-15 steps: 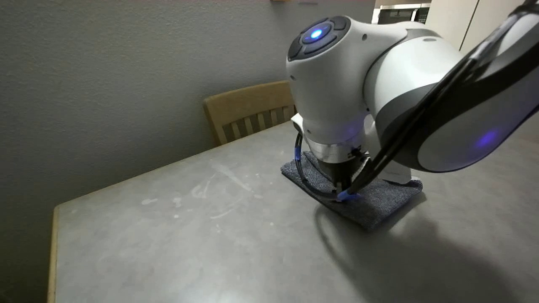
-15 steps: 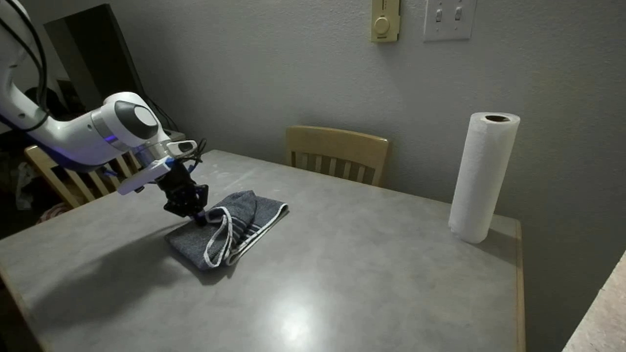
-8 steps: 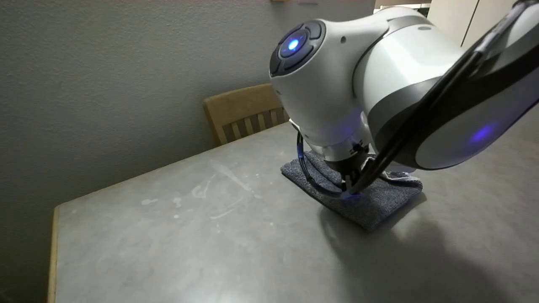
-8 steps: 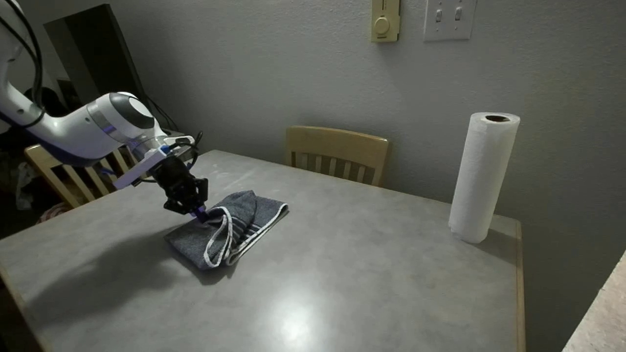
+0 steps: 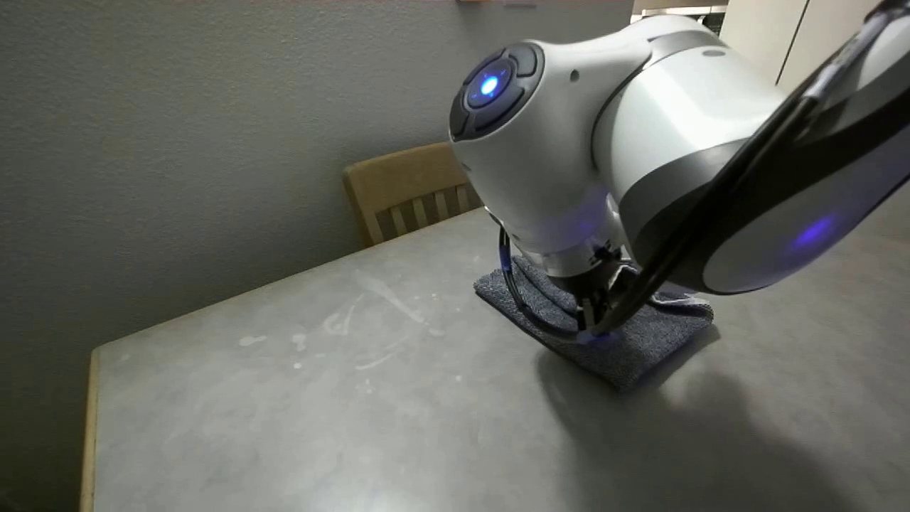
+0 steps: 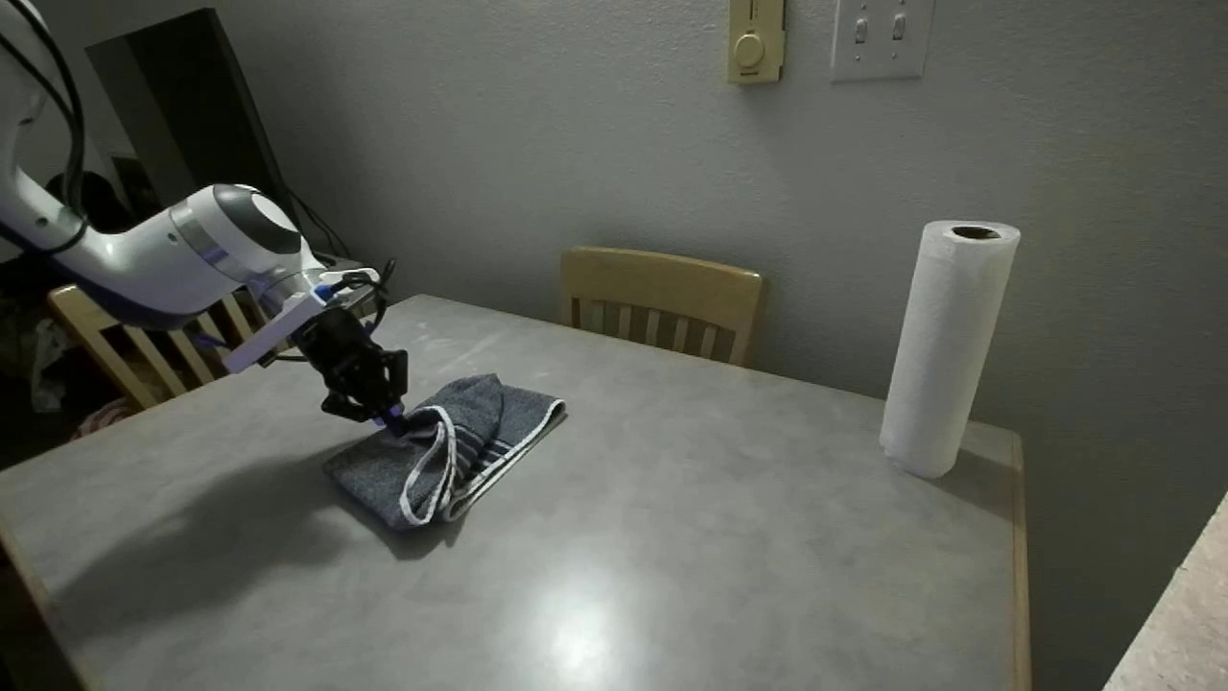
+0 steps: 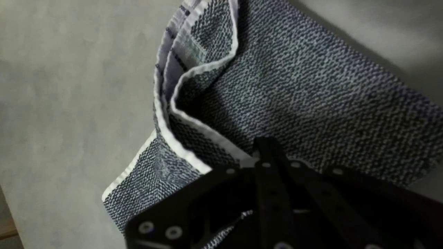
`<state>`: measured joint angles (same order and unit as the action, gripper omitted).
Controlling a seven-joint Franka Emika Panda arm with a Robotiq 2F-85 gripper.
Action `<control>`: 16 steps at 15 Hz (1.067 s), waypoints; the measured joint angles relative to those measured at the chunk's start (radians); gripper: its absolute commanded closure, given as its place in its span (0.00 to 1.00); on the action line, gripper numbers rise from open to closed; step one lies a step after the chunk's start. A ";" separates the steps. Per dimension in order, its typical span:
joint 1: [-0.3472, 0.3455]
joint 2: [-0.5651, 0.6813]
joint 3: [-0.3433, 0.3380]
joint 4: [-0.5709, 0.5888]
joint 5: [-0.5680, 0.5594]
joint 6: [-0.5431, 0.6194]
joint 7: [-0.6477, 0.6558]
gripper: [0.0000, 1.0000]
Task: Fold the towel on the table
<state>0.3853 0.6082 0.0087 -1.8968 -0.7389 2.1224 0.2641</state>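
The blue-grey towel [image 6: 384, 480] lies in a folded, rumpled bundle on the light grey table [image 6: 729, 499]. A flap with white hems and stripes is bunched up on top, its edges looping in the wrist view across the towel [image 7: 311, 86]. My gripper [image 6: 395, 422] leans over the bundle, its tips down at the towel beside that flap. In the wrist view the dark fingers [image 7: 268, 147] are together, with a white hem running up to them. Whether any cloth is pinched there is too dark to tell. The arm and cables cover part of the towel [image 5: 657, 341] in an exterior view.
A paper towel roll [image 6: 950, 345] stands near the table's far right corner. Wooden chairs show at the table's edge, including a chair [image 6: 662, 278] by the wall. A dark screen [image 6: 182, 106] is behind the arm. Black cables [image 5: 515, 299] hang beside the gripper.
The wrist has tilted over during the last second while its tips stayed close to the same spot by the flap. The towel looks the same, and the last half second shows hardly any motion.
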 measured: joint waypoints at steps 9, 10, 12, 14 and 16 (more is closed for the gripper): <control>-0.004 0.032 -0.004 0.002 -0.002 -0.018 0.040 1.00; -0.004 0.037 -0.005 0.003 -0.003 -0.026 0.053 1.00; -0.004 0.044 -0.013 0.007 -0.005 -0.036 0.116 1.00; -0.004 0.048 -0.024 0.010 -0.005 -0.031 0.210 1.00; -0.004 0.050 -0.039 0.013 -0.006 -0.025 0.301 1.00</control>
<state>0.3812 0.6577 -0.0301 -1.8837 -0.7451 2.0974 0.5652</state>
